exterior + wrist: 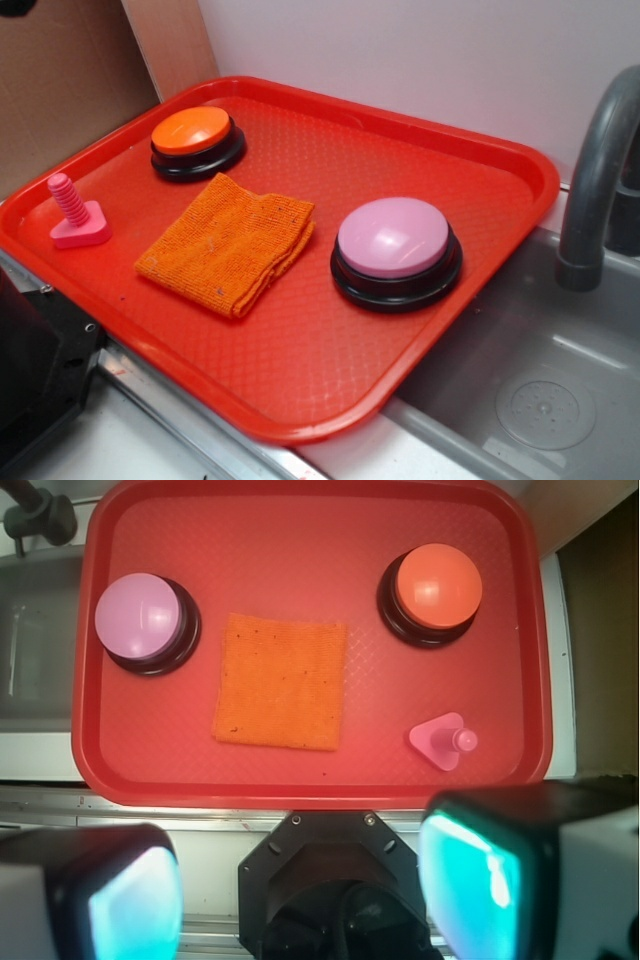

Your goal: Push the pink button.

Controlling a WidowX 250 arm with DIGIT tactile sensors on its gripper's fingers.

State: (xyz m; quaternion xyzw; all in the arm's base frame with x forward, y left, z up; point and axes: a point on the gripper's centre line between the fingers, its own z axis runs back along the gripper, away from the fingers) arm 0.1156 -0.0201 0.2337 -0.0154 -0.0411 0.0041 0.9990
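Note:
The pink button point(393, 238) is a large pale pink dome on a black round base. It sits on the right part of the red tray point(470, 150). In the wrist view the pink button point(139, 615) is at the upper left of the tray point(300, 780). My gripper point(300, 890) is open and empty, high above the tray's near edge and well apart from the button. Its two fingers point(135, 900) show at the bottom of the wrist view. Only a dark tip of the gripper shows at the top left corner of the exterior view.
An orange button point(192, 132) point(436, 585) stands at the tray's other end. A folded orange cloth point(230, 243) point(282, 681) lies between the buttons. A hot-pink plastic bolt point(76, 212) point(445, 741) stands near the tray's edge. A grey sink point(540, 390) and tap point(598, 170) adjoin the tray.

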